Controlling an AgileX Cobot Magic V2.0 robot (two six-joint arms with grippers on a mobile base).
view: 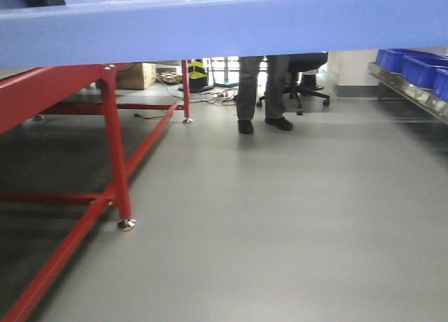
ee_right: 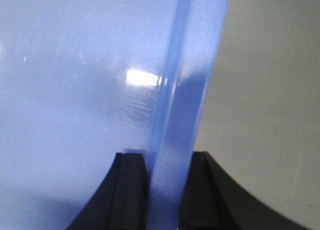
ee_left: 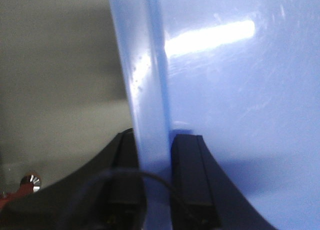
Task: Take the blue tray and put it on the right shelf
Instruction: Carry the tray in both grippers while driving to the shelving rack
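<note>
Both arms have it: the left pincer point(ee_left: 156, 182) is clamped shut on the flared rim of the blue tray point(view: 224, 28), with the edge pinched between its black jaws. The right pincer point(ee_right: 165, 190) grips the opposite rim the same way. So the tray hangs between the two arms, right up close, as a wide blue band across the top of the front view, and it looks lifted clear of the red bench point(view: 112, 140) on the near left. My take for the carry: that rim is thin, glossy plastic, so I'd hold both wrists level and keep the spacing between the arms fixed, otherwise it could flex or slide out of one grip. Swing right over the open grey floor point(view: 280, 224), away from the bench leg. The right shelf point(view: 413, 92) sits far right with dark-blue bins point(view: 420, 68) along it, and I can't tell from here where the free spot is. I'd come in above the steel lip, then lower. A person point(view: 262, 91) stands at the far middle, well apart from that path.
</note>
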